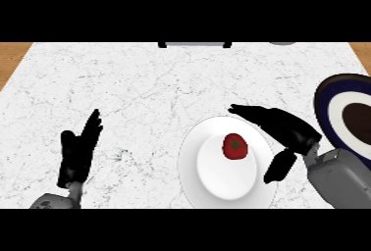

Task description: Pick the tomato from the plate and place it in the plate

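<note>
**Head view: tomato sits on white plate as right hand spreads beside it**

Head view, looking steeply down at a white marbled counter point(145, 88): a red tomato point(235, 146) with a small green stem mark lies on a white plate point(210, 181) in the lower right of the frame, a little above and right of the plate's middle. Nothing is touching the fruit.

The robot's right hand point(286, 128) comes in from the lower right corner on a grey forearm. Its fingers point(253, 112) stretch out toward the upper left, over the plate's upper right rim, while the thumb point(279, 166) hangs down over the plate's right edge. The hand is spread wide, with the tomato lying just left of the gap between fingers and thumb; it grips nothing. Whether the fingers brush the rim or hover above it is hard to judge from this angle.

At the right edge of the frame, just beyond that hand, stands a second plate point(330, 98), dark blue at the rim with a white ring and a dark centre, partly cut off by the frame and partly covered by the forearm.

The left hand point(76, 154) shows at the lower left, fingers straight and pointing up the frame, resting clear of both plates and holding nothing.

A dark-framed grey object point(194, 44) lies along the counter's far edge at top centre, and wood flooring point(14, 56) shows at the upper left corner.
</note>
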Robot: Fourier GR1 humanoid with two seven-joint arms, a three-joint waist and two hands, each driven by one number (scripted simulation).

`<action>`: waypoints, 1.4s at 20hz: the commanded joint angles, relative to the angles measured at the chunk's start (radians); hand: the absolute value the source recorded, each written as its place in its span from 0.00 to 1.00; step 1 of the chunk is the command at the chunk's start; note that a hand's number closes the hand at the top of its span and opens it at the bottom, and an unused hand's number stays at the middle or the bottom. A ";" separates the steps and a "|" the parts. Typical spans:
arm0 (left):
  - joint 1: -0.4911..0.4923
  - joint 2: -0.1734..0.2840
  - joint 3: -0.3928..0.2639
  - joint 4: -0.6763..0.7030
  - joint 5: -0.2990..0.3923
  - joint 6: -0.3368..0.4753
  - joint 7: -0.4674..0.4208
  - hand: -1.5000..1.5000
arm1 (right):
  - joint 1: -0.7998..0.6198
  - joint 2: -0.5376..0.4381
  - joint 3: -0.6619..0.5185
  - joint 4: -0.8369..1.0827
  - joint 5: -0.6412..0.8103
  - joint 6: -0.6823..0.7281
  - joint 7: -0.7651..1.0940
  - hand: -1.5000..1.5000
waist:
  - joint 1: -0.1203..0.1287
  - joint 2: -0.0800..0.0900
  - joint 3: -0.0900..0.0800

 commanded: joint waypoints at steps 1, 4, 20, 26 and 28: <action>0.000 -0.002 0.034 -0.027 -0.003 -0.018 0.034 0.50 | -0.023 0.062 0.002 0.042 0.058 0.065 0.064 0.00 | -0.001 0.001 0.001; -0.031 -0.080 0.016 0.092 -0.055 -0.012 -0.039 0.50 | -0.038 0.102 -0.041 0.074 0.074 0.109 0.051 0.00 | -0.005 0.002 0.001; 0.011 -0.091 0.084 -0.100 -0.138 -0.075 0.128 0.50 | -0.025 0.233 -0.140 0.214 0.290 0.165 -0.097 0.00 | -0.003 0.001 0.001; 0.016 -0.112 0.166 0.024 -0.117 -0.148 -0.007 0.50 | 0.006 0.284 -0.146 0.164 0.363 0.202 -0.064 0.00 | -0.005 0.001 0.001; 0.092 -0.115 0.114 -0.114 -0.161 -0.119 0.067 0.50 | -0.014 0.309 -0.129 0.299 0.417 0.133 -0.121 0.00 | 0.001 0.001 0.001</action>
